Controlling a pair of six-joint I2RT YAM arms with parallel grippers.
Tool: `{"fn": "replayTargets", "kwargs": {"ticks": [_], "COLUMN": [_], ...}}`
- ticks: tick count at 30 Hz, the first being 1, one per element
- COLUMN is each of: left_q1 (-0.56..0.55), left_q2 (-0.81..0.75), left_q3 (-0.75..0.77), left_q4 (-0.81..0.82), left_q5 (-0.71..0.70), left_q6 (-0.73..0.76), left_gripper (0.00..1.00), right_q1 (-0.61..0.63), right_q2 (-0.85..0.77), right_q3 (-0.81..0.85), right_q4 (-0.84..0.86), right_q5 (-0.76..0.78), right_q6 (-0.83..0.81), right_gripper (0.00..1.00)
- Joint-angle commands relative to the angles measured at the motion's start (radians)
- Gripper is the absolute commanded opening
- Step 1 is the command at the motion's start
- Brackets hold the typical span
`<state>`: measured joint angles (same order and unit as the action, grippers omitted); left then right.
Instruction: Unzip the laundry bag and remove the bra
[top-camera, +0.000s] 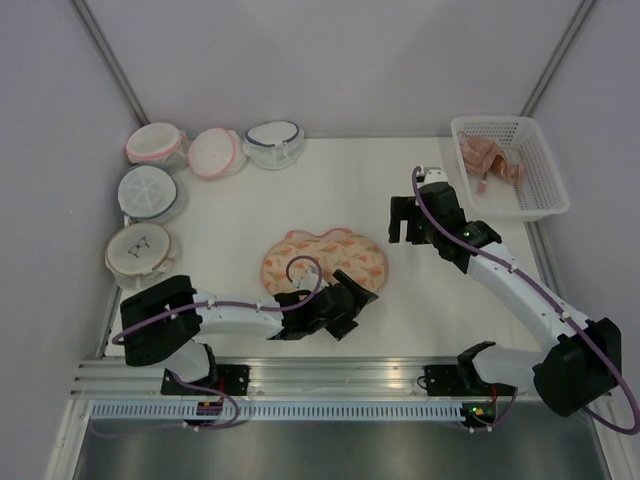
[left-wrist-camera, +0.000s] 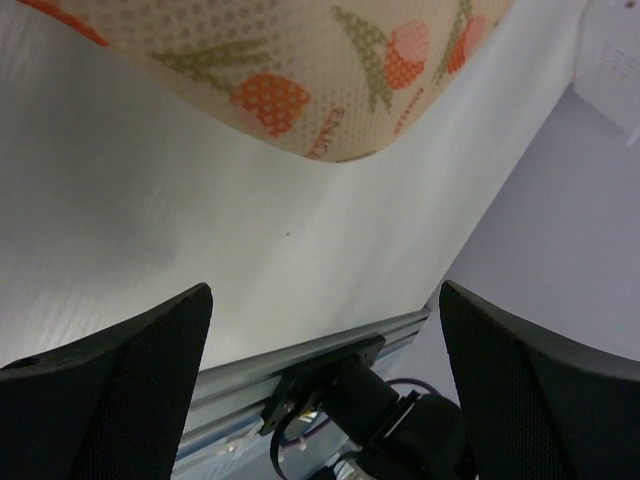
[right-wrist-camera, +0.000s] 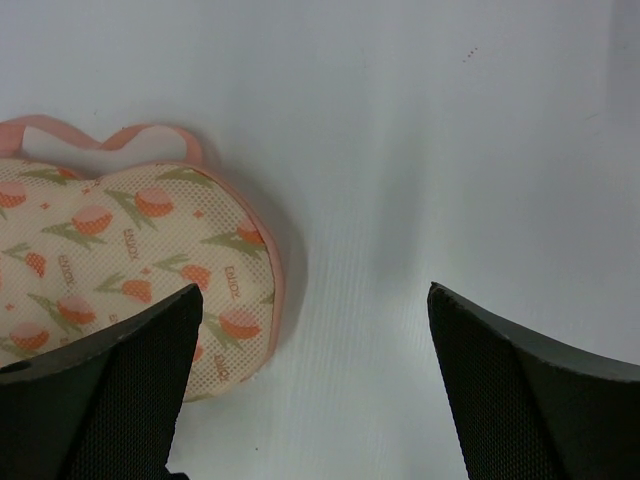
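Black fingers of the left gripper (top-camera: 352, 296) stand spread and hold nothing, just beside the near right edge of the laundry bag (top-camera: 325, 258). The right gripper (top-camera: 405, 222) is likewise released over bare surface (top-camera: 330, 180), further right. The pink-edged bag lies flat mid-surface. Small lettering among its orange flowers is too blurred to read.

Mesh bags (top-camera: 215, 152), basket (top-camera: 495, 122), pink garment (top-camera: 485, 160)

Laundry bag (right-wrist-camera: 120, 270) is printed mesh cloth; table (right-wrist-camera: 450, 150) matt white.
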<state>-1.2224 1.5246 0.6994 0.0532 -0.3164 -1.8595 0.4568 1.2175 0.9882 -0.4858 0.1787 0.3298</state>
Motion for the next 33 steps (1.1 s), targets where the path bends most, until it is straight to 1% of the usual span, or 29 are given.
{"fn": "replayTargets", "kwargs": {"ticks": [1, 2, 3, 6, 9, 12, 17, 20, 22, 23, 24, 25, 27, 28, 30, 31, 32, 33], "left_q1": [-0.005, -0.005, -0.005, 0.004, 0.035, 0.072, 0.142, 0.193, 0.225, 0.254, 0.268, 0.293, 0.308, 0.320, 0.331, 0.345, 0.351, 0.354], "left_q2": [0.069, 0.075, 0.083, 0.106, 0.120, 0.128, 0.131, 0.135, 0.150, 0.157, 0.163, 0.173, 0.177, 0.175, 0.171, 0.167, 0.157, 0.149], "left_q3": [0.043, 0.043, 0.046, 0.051, 0.046, 0.037, 0.017, -0.011, -0.026, -0.037, -0.040, -0.049, -0.064, -0.089, -0.115, -0.147, -0.164, -0.179], "left_q4": [-0.041, -0.039, -0.074, -0.131, -0.174, -0.176, -0.156, -0.104, -0.024, -0.010, 0.035, 0.057, 0.124, 0.157, 0.210, 0.288, 0.316, 0.345], "left_q5": [-0.114, -0.134, -0.180, -0.242, -0.256, -0.257, -0.256, -0.242, -0.207, -0.188, -0.158, -0.142, -0.113, -0.107, -0.084, -0.072, -0.044, -0.033], "left_q6": [-0.153, -0.155, -0.162, -0.210, -0.239, -0.222, -0.173, -0.129, -0.070, -0.055, -0.006, 0.022, 0.080, 0.101, 0.155, 0.175, 0.192, 0.215], "left_gripper": [0.98, 0.97, 0.97, 0.96, 0.95, 0.95, 0.95, 0.94, 0.94, 0.93, 0.91, 0.86, 0.78, 0.69, 0.60, 0.54, 0.46, 0.42], "right_q1": [-0.020, -0.020, -0.021, -0.024, -0.024, -0.026, -0.026, -0.026, -0.026, -0.026, -0.026, -0.024, -0.026, -0.026, -0.026, -0.024, -0.024, -0.026], "right_q2": [-0.033, -0.036, -0.039, -0.049, -0.055, -0.065, -0.081, -0.093, -0.101, -0.102, -0.102, -0.105, -0.110, -0.113, -0.116, -0.119, -0.119, -0.119], "right_q3": [-0.020, -0.023, -0.028, -0.042, -0.054, -0.068, -0.091, -0.112, -0.132, -0.138, -0.146, -0.151, -0.163, -0.167, -0.180, -0.184, -0.190, -0.203], "right_q4": [0.026, 0.027, 0.029, 0.036, 0.041, 0.046, 0.046, 0.050, 0.055, 0.056, 0.058, 0.056, 0.058, 0.059, 0.067, 0.072, 0.076, 0.087], "right_q5": [-0.025, -0.028, -0.033, -0.036, -0.047, -0.061, -0.082, -0.099, -0.122, -0.130, -0.137, -0.142, -0.150, -0.154, -0.169, -0.174, -0.174, -0.204], "right_q6": [0.017, 0.018, 0.020, 0.023, 0.026, 0.029, 0.035, 0.043, 0.051, 0.052, 0.054, 0.054, 0.052, 0.052, 0.057, 0.060, 0.060, 0.061], "right_gripper": [0.98, 0.98, 0.98, 0.96, 0.94, 0.92, 0.88, 0.85, 0.83, 0.82, 0.79, 0.78, 0.74, 0.73, 0.68, 0.66, 0.64, 0.60]}}
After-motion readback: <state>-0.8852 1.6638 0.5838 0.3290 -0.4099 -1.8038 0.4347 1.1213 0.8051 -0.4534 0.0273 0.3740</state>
